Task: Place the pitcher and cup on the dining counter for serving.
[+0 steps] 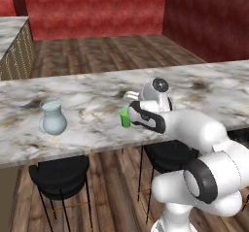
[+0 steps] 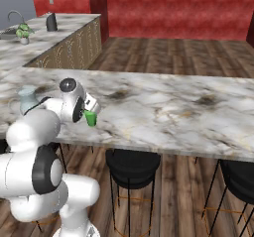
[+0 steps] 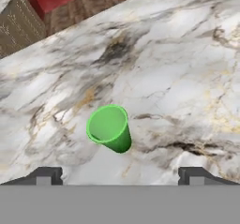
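Both task things already stand upright on the dining counter [image 1: 97,88]: the pitcher [image 1: 52,117] at left centre of the left base view and the cup [image 3: 109,128] in the middle of the hand view, so I judge the placing done and only the arm's retreat left. The claw [image 3: 119,176] hangs open above the cup, fingertips [image 3: 44,175] wide apart and clear of it. The cup sits near the counter's front edge, above a black stool [image 1: 61,176], with bare marble all around it.
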